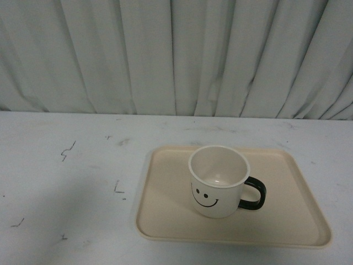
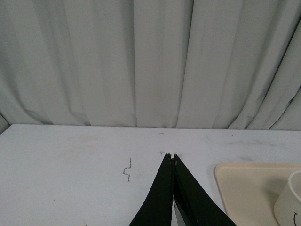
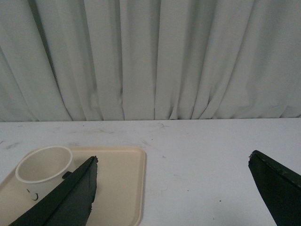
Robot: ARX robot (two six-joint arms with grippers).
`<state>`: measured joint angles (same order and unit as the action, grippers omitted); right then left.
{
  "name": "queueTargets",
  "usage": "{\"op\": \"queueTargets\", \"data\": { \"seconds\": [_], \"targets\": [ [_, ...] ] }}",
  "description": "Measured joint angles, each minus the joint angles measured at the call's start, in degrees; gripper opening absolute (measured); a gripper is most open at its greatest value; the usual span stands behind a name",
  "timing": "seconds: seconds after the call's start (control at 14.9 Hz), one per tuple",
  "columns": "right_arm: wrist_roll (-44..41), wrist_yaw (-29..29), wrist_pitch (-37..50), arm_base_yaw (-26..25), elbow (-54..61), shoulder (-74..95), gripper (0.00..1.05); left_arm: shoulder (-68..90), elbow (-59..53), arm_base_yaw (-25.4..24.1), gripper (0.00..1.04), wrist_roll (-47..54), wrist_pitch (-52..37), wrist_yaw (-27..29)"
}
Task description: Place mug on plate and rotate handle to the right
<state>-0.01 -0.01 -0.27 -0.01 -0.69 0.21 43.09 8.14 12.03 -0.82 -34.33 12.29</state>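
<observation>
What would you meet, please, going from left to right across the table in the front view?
Bare, scuffed table → left rim of the plate → mug standing on the plate → its handle, pointing right → right rim of the plate → table again.

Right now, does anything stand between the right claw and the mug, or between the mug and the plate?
Nothing visible does. The mug already stands on the plate, with its handle pointing to the robot's right. Only plate and bare table lie between the open right claw and the mug.
</observation>
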Motion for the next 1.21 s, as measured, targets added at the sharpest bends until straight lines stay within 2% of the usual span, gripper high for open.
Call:
{"op": "queueTargets", "data": {
  "seconds": [0.6,0.81,0.87,0.94,1.21],
  "targets": [
    [0.0,0.0,0.0,0.0,0.0,0.0,0.98,-11.85,-4.66,-6.08,0.02,0.0,6.91,-6.19],
    [0.0,-0.02,0.02,0.0,0.0,0.0,0.98,-14.97,-5.44,-11.37,0.02,0.04,9.31,-11.72],
    [0.0,0.02,0.02,0.0,0.0,0.0,0.98,-16.52,-5.75,-12.46,0.02,0.0,10.54,-11.37],
    [0.0,-0.02,-0.02,0.0,0.0,0.0,0.98,-17.33,-6.62,-12.26,0.02,0.04,8.9,-12.04],
    [-0.02,0.0,0.0,0.0,0.0,0.0,0.98,-23.04,-7.56,-11.91,0.02,0.04,13.84,-12.28]
  ]
}}
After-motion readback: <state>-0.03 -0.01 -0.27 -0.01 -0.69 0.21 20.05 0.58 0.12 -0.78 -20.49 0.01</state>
